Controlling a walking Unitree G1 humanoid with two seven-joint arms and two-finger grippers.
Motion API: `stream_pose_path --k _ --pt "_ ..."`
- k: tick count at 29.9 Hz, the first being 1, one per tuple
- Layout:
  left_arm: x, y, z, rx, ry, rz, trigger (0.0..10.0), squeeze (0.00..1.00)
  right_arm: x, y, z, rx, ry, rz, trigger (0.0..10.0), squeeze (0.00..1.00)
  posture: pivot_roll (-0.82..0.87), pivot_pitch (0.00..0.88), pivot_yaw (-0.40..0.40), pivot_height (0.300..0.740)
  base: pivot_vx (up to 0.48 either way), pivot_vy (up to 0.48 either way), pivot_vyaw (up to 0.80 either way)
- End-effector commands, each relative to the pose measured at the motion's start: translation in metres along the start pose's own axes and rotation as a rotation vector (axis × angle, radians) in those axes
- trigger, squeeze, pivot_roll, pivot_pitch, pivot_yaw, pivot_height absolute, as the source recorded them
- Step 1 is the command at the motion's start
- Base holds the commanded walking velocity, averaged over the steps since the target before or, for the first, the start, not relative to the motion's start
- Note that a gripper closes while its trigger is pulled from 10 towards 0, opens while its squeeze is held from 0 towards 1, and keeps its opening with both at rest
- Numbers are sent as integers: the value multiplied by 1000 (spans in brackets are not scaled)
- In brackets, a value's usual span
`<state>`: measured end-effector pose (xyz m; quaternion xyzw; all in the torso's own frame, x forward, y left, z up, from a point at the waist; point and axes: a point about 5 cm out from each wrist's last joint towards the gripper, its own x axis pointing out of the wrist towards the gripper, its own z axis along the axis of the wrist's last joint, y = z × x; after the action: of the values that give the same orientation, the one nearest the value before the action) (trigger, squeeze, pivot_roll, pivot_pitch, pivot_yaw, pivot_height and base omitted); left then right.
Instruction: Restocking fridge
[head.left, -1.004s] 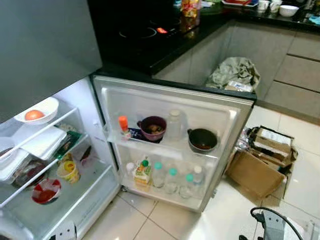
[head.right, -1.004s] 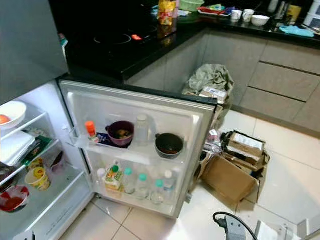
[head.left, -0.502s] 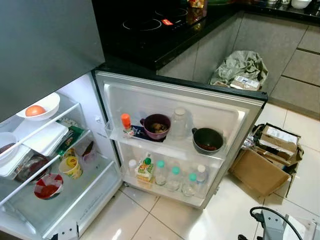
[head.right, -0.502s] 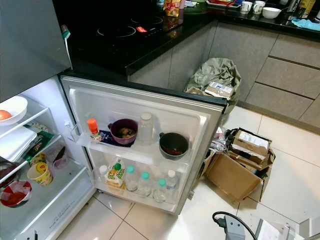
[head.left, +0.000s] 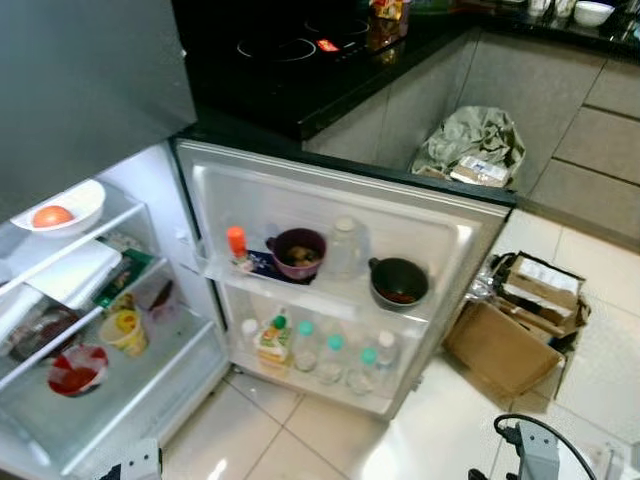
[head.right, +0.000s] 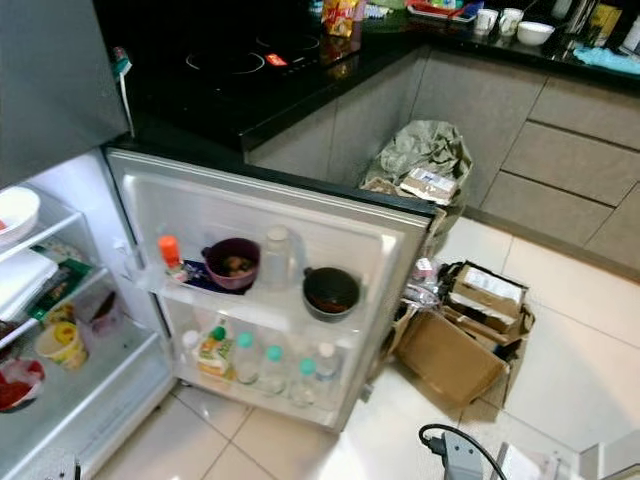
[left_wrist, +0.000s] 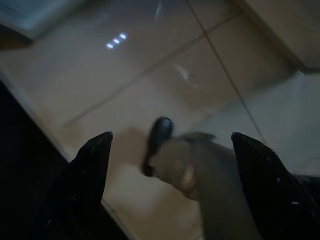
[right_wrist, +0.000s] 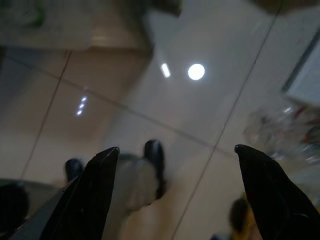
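Note:
The fridge stands open, its door (head.left: 455, 225) swung toward me. The door's upper shelf holds an orange-capped bottle (head.left: 237, 245), a purple bowl (head.left: 297, 252), a clear jar (head.left: 345, 248) and a dark pot (head.left: 399, 281). Below them stand a juice carton (head.left: 271, 340) and several water bottles (head.left: 330, 355). Inside, at the left, I see a white bowl with an orange fruit (head.left: 55, 212), a yellow cup (head.left: 124, 331) and a red bowl (head.left: 75, 368). My left gripper (left_wrist: 171, 135) and right gripper (right_wrist: 177, 148) hang open over the tiled floor, holding nothing.
Torn cardboard boxes (head.left: 515, 335) lie on the floor right of the door. A bin lined with a grey bag (head.left: 470, 145) stands by the cabinets. A black counter with a hob (head.left: 290, 50) runs behind the door. A cabled grey device (head.left: 530, 455) sits at the lower right.
The whole picture has shifted a little, so the camera has moved. Nothing in the fridge or on the floor has visibly moved.

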<state>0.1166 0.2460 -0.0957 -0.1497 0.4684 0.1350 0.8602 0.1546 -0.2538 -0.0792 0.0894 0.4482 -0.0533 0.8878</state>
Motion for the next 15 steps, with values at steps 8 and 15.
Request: stream_pose_path --k 8,15 --pt "0 -2 -4 3 18 -9 10000 0 0 5 -2 -26 4 48 10000 0 2 0 -36 740 0 -180 572" --pt "0 -4 -6 1 24 -16 10000 0 0 5 -3 -18 1 45 10000 0 0 0 -37 740 0 -198 763"
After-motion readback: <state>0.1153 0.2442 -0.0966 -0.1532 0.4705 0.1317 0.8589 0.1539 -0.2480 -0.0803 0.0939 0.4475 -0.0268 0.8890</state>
